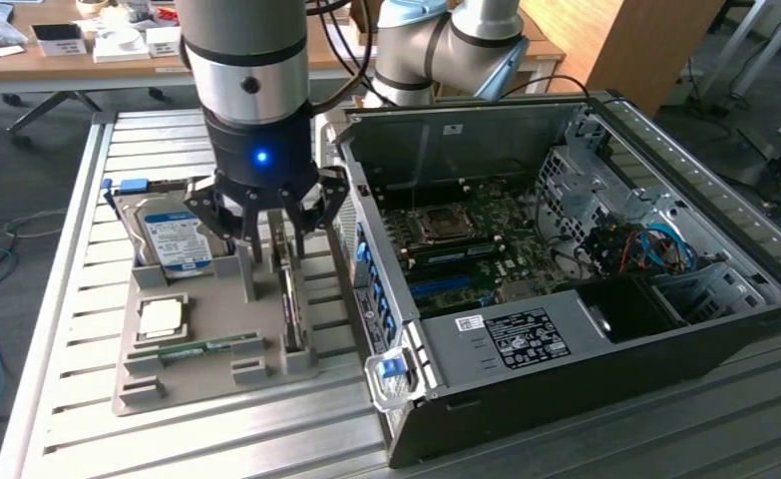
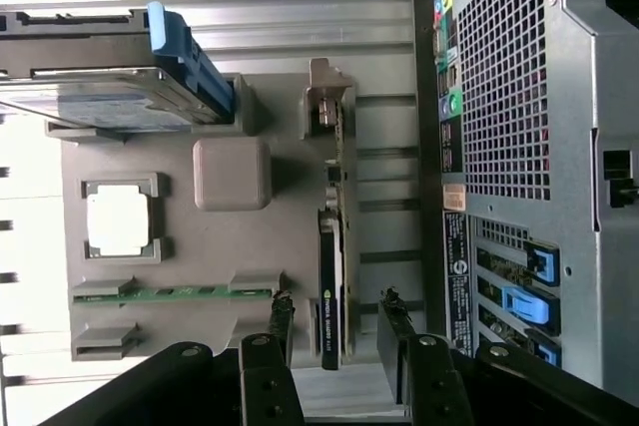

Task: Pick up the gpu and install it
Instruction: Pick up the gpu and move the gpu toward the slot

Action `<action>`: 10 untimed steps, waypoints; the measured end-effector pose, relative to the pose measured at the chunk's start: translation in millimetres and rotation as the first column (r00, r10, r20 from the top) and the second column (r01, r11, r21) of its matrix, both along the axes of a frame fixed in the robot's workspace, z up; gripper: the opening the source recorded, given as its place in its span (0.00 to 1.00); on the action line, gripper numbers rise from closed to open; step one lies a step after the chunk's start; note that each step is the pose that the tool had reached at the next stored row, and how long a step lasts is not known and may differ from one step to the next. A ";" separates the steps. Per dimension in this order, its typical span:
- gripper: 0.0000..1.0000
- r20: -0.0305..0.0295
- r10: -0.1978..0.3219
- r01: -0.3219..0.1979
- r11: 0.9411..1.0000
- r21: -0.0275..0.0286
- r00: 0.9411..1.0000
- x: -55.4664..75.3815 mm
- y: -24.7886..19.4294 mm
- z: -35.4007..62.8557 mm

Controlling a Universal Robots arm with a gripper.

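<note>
The gpu (image 1: 290, 299) stands on its edge in a slot of the grey holder tray (image 1: 144, 389), beside the open computer case (image 1: 709, 319). In the wrist view the gpu (image 2: 331, 286) is a thin dark card with a metal bracket at one end. My gripper (image 1: 273, 235) hangs just above the card's end nearest the arm. It is open, and the gripper (image 2: 336, 311) has one finger on each side of the card with a gap on both sides. Nothing is held.
In the tray also lie a silver hard drive (image 1: 178, 239), a CPU (image 1: 162, 317) and a green RAM stick (image 1: 210, 347). The case lies on its side with the motherboard (image 1: 484, 239) exposed. Its rear panel (image 2: 519, 97) is close beside the card.
</note>
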State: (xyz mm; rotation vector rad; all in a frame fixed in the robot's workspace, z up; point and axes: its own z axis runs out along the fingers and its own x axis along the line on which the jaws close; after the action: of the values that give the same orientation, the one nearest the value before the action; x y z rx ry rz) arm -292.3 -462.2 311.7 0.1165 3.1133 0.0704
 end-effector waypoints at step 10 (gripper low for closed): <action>0.47 0.000 0.000 0.000 1.000 0.000 1.000 0.0 0.0 -9.2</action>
State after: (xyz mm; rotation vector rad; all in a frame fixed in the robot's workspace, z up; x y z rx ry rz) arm -292.3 -462.2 302.5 0.1166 3.1133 0.0703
